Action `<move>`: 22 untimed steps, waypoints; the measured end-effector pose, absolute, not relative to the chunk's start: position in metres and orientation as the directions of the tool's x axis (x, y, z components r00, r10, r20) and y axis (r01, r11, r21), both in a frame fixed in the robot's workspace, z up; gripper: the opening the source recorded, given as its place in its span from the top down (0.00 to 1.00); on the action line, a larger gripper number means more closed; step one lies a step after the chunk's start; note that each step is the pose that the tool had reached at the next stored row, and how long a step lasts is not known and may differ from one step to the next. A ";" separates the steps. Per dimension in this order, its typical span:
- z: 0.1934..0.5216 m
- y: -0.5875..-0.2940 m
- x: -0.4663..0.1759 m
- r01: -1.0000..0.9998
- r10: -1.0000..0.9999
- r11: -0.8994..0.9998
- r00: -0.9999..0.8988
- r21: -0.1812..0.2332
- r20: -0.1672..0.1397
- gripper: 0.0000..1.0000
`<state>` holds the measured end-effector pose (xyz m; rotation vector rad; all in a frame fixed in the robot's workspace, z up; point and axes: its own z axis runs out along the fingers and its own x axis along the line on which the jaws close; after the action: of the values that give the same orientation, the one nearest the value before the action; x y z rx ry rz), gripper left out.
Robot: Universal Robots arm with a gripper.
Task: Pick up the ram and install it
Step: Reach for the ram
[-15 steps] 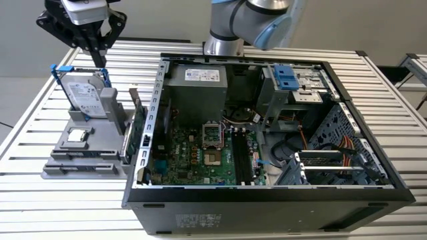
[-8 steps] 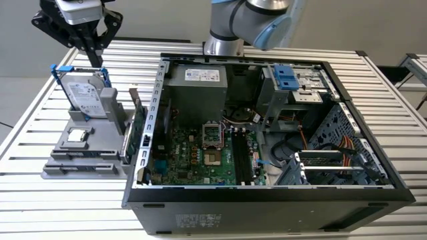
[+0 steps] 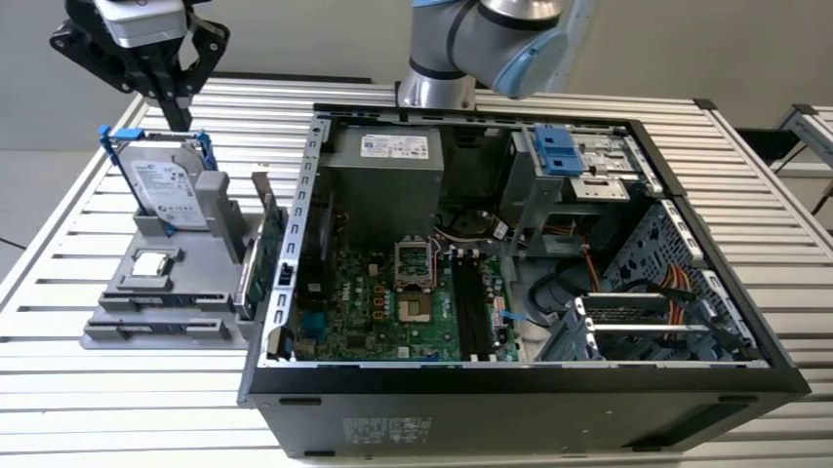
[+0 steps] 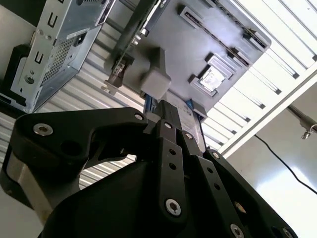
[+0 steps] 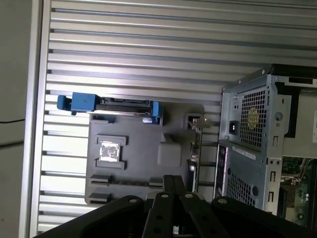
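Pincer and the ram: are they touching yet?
Apart. The exterior view shows the pincer hanging above the hard drive, while the ram stands on edge in the grey holder beside the computer case, with clear space between them.

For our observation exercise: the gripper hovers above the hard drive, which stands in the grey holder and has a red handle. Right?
No: the handle is blue, not red, as the exterior view shows. Otherwise right: the gripper hovers above the hard drive standing in the grey holder.
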<state>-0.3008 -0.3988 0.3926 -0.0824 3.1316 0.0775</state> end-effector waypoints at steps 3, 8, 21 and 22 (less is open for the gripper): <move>0.393 -0.399 -0.305 -0.053 -0.052 0.997 -0.999 0.049 -0.009 1.00; 0.393 -0.399 -0.312 -0.053 -0.052 0.997 -0.999 0.049 -0.009 1.00; 0.393 -0.399 -0.329 -0.023 -0.023 0.999 -1.000 0.049 -0.008 1.00; 0.393 -0.399 -0.331 -0.021 -0.021 0.999 -1.000 0.049 -0.008 1.00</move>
<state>-0.3306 -0.3988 0.3926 -0.0329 3.1334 0.0774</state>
